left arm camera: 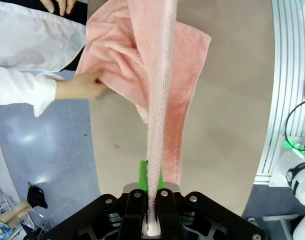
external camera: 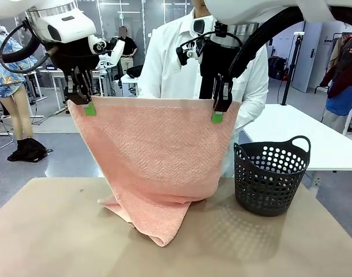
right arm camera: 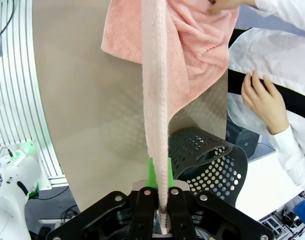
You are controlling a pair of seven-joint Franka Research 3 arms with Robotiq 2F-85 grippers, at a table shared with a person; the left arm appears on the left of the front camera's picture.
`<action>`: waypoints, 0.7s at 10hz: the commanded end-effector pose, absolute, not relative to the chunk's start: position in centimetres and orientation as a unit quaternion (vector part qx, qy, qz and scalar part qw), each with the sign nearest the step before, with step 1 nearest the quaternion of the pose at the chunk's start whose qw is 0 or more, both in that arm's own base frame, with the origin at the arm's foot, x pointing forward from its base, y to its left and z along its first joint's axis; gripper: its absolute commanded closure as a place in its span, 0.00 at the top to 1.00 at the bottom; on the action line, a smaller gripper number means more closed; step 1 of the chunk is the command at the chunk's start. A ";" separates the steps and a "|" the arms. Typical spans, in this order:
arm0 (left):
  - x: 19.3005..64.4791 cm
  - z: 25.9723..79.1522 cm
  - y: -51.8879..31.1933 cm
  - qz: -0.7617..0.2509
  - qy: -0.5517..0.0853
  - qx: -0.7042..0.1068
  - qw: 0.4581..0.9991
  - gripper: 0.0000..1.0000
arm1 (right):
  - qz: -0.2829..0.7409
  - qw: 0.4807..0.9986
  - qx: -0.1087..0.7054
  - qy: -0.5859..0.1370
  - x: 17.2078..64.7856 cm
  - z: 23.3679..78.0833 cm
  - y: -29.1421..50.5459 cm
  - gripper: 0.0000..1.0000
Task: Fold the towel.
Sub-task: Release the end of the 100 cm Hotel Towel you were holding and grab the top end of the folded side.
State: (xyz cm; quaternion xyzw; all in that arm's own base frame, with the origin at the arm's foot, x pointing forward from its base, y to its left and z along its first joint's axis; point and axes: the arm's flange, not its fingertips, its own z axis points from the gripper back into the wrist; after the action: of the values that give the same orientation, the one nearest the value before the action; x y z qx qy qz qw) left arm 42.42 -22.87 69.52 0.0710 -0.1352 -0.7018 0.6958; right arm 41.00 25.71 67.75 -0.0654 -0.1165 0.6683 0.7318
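Front view showed the table point(external camera: 43, 231) beneath the towel point(external camera: 153, 167), hung between and below the left gripper point(external camera: 89, 107) and right gripper point(external camera: 217, 115), each pinching a top corner, its bunched bottom resting on the table: apparently mid-spread, needing a level lowering next.

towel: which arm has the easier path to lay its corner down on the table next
Probably the left. Both grippers are shut on the top corners of the towel, but the left gripper hangs over bare table, while the right gripper has the basket close beside its path down.
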 end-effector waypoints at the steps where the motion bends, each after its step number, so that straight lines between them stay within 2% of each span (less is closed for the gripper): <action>1: 42.4 69.7 -22.7 -0.704 -0.133 0.072 0.694 0.00 | 0.669 0.731 -0.066 -0.116 41.0 67.7 25.7 0.00; 7: 42.4 69.7 -22.7 -0.704 -0.133 0.072 0.694 0.00 | 0.669 0.731 -0.066 -0.116 41.0 67.7 25.7 0.00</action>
State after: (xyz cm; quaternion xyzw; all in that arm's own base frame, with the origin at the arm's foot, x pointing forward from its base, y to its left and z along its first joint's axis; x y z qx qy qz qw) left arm 42.42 -22.87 69.52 0.0710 -0.1352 -0.7018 0.6958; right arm 41.00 25.70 67.76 -0.0654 -0.1165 0.6683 0.7318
